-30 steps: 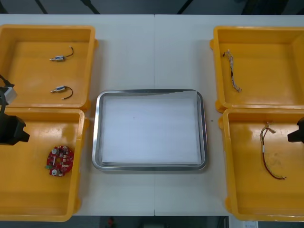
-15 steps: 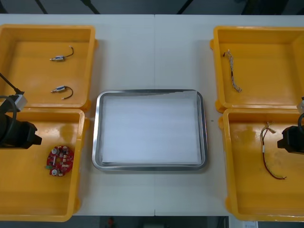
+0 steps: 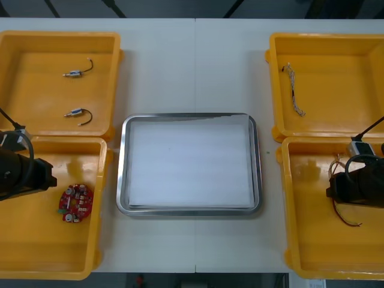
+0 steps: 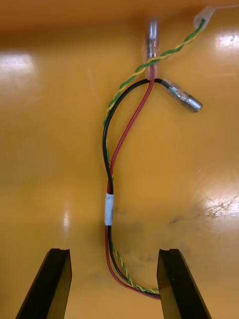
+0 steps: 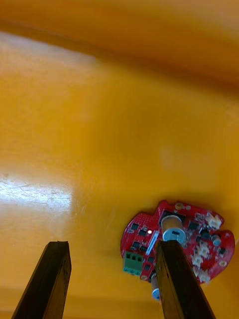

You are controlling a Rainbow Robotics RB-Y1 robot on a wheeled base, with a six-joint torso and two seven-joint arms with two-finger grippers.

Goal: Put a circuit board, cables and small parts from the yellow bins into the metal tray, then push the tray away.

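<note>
**Desk:** What does the surface look like from your end?

**Me:** I've got a light desk (image 3: 195,66) with a seam down the middle and a dark room past its far edge. The metal tray (image 3: 123,162), white inside, sits between my two pincers. Yellow bins (image 3: 60,36) stand in pairs on either side of it

**Desk:** And the left arm?

**Me:** I have it reaching in low over the near left bin (image 3: 54,264). The left pincer (image 5: 112,249) is spread wide and holds nothing. The circuit board (image 5: 199,239) lies flat on the bin floor right at one finger, which overlaps it from my wrist camera. The other finger is well clear of it

**Desk:** Right arm?

**Me:** Same pose over the near right bin (image 3: 312,258). The right pincer (image 4: 113,254) is wide open and empty. The red and yellow cable (image 4: 108,199) runs between the fingers, its loop curling against one of them

**Desk:** The far bins?

**Me:** Beyond my left pincer lie two small metal parts (image 3: 73,74), and beyond the right one a twisted cable (image 3: 294,99)
</note>
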